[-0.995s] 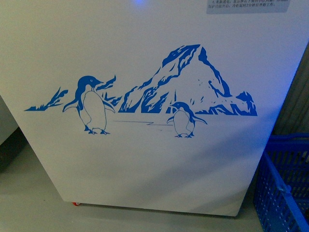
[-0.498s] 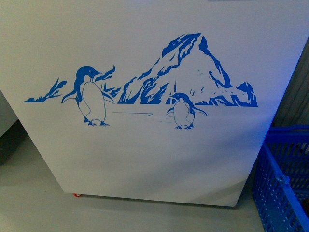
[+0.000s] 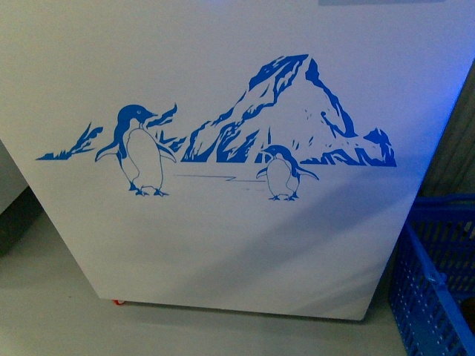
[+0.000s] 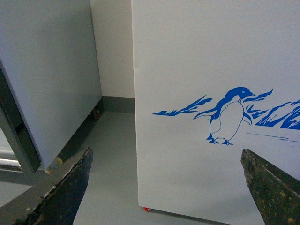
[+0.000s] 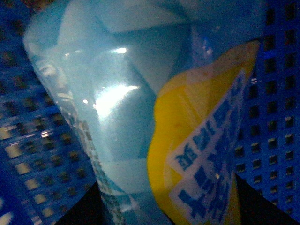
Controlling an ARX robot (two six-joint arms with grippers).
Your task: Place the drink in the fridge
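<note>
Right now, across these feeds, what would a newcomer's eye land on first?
The blue penguin-and-mountain picture on the white fridge fills the front view, with a blue basket on the floor at the lower right. The right wrist view is filled by a glossy light-blue and yellow packet against blue mesh. The left gripper hangs open facing the fridge, a grey cabinet beside it.

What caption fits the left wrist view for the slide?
Left gripper open, facing the fridge wall with its penguin decal; grey cabinet alongside, apart from it.
</note>
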